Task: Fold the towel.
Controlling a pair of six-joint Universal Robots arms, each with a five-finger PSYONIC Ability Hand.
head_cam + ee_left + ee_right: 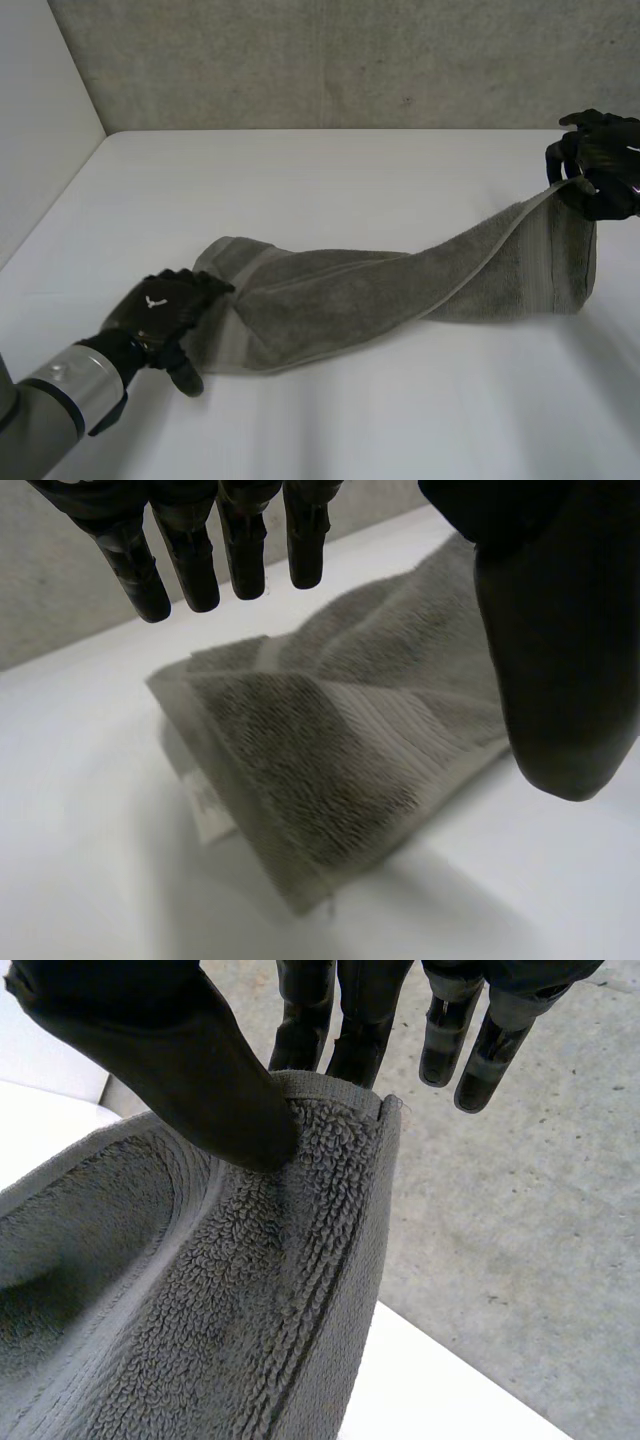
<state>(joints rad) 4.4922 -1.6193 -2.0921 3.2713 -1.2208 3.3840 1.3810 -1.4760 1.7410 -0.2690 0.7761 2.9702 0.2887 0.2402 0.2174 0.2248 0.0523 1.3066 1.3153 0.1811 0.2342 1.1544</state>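
Observation:
A grey-green towel [400,285] stretches across the white table, its left end lying flat and its right end lifted. My left hand [165,305] hovers over the towel's left end [310,750] with straight fingers [190,550] spread apart from the thumb, holding nothing. My right hand [600,160] is raised at the far right and pinches the towel's upper corner [330,1110] between thumb and fingers, so the cloth hangs down from it in a fold.
The white table [330,170] runs back to a grey concrete wall [330,60]. A white side panel [35,110] stands at the left. A small white label [205,810] shows at the towel's left end.

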